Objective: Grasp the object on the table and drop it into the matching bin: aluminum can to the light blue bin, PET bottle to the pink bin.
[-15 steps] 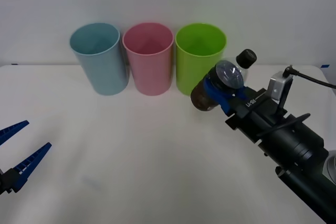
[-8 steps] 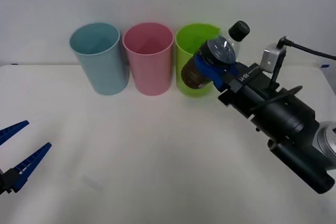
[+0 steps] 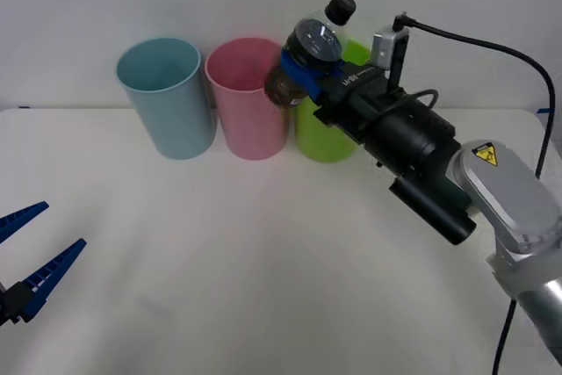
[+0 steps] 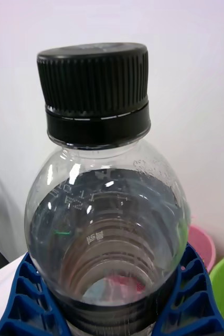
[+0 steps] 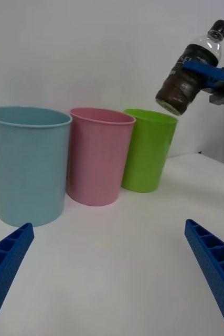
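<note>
A: Where's the PET bottle [image 3: 312, 52] rn?

B: Up in the air, pinched by the right gripper [image 3: 309, 74], blue fingers [image 4: 193, 294] clamped on either side of the body. In the front view it sits between the pink bin [image 3: 249, 98] rim and the lime green bin [image 3: 332, 125] rim, base overlapping the pink one's edge.

A: Axis?

B: Tilted. Black cap [image 3: 341, 7] up and away from the pink bin, base down toward it. So the pink mouth lies beyond the base, toward the robot's left. I'd guess a bit more travel that way is needed.

A: Other arm?

B: Left gripper [image 3: 31, 263] high over the desk [image 3: 263, 252] near the robot, fingers spread, holding nothing, well apart from the bins. Light blue bin [image 3: 167, 94] sits left of pink.

A: Anything unclear?

B: Depth. Can't tell if the base is truly over pink or over green. The left wrist view puts it nearer green. The arm hides part of green.
</note>
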